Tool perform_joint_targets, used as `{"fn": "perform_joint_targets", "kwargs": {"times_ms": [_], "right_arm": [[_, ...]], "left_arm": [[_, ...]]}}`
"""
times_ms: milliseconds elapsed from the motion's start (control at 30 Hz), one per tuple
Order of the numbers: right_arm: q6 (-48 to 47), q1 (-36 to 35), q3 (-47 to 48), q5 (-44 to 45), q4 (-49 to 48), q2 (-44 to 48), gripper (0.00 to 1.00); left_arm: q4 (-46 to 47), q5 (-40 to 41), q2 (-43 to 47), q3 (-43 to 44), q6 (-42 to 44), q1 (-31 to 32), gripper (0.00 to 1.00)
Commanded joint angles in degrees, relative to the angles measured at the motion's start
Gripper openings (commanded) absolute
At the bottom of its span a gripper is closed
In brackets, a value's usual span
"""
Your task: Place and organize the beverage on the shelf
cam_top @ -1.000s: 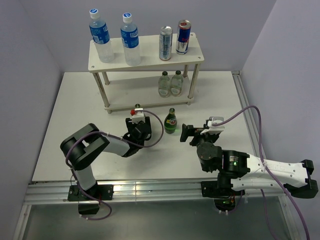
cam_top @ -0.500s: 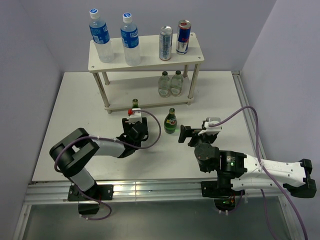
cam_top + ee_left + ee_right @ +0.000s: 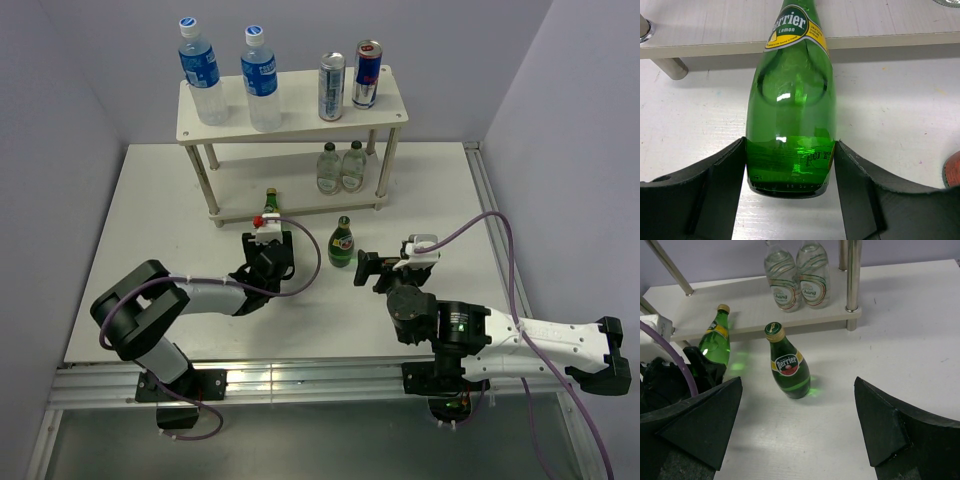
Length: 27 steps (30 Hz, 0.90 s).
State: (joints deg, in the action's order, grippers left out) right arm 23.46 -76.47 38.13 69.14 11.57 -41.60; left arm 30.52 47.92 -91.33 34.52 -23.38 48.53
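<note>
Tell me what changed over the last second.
The left pincer, shut on a green bottle, lifted it a little. The right pincer, open, edged left toward the standing bottle. The standing bottle, the shelf and its drinks stayed put.

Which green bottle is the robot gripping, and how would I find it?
Start at the pale wooden shelf at the back of the table. Just in front of its lower board, a green bottle sits between the left arm's black fingers. Its label is yellow; the free-standing green bottle beside it wears a red one.
</note>
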Motion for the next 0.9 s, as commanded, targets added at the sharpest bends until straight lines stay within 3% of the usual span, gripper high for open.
{"fn": "perform_joint_targets", "kwargs": {"times_ms": [0,267,433,667,800,867], "right_arm": [[0.27,0.27,-0.16,1.08,-1.2,0.56,1.0],[0.44,0.44,-0.78,1.08,-1.29,0.74,1.0],[1.32,0.53,-0.69,1.34,-0.15,1.0,1.0],[1.67,0.53,-1.04,1.61,0.56,2.23,1.0],[1.67,0.53,-0.95,1.61,0.73,2.05,1.0],[1.67,0.62,-1.21,1.52,0.38,2.05,1.0]], "left_arm": [[4.37,2.18,2.56,2.83,-0.97,-0.37,0.0],[-6.51,-4.31,-1.03,7.04,-5.8,-1.94,0.02],[-11.1,-9.51,-5.35,10.65,-7.65,-4.41,0.2],[-17.33,-16.8,-7.9,15.39,-8.52,-7.84,0.36],[-19.54,-20.14,-9.04,17.51,-8.7,-9.24,0.56],[-20.06,-21.9,-9.39,18.21,-8.53,-10.03,0.6]]}}
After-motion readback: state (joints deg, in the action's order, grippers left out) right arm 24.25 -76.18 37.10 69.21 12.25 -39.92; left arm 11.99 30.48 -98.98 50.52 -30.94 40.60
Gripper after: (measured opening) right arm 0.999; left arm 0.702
